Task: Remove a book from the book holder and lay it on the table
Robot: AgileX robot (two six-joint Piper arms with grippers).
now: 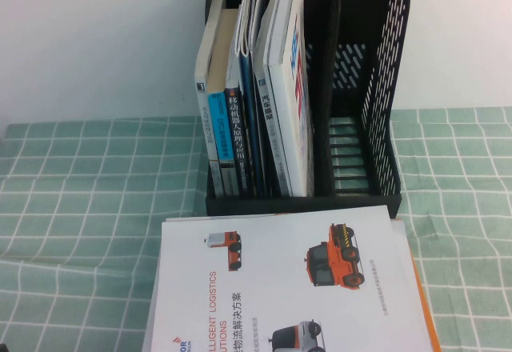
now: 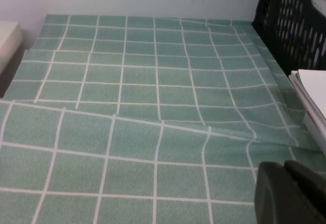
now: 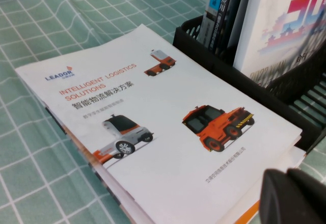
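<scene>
A stack of books lies flat on the table [image 1: 80,208], white cover up, just before the book holder [image 1: 352,88]. Left end effector [image 2: 293,193] hangs over bare cloth, right end effector [image 3: 295,196] above the stack's corner; finger state of both: closed. Recommend a straight retreat without dragging the cover.

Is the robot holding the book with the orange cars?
No. The book lies flat on the table. Left gripper and right gripper show empty at their views' edges.
</scene>
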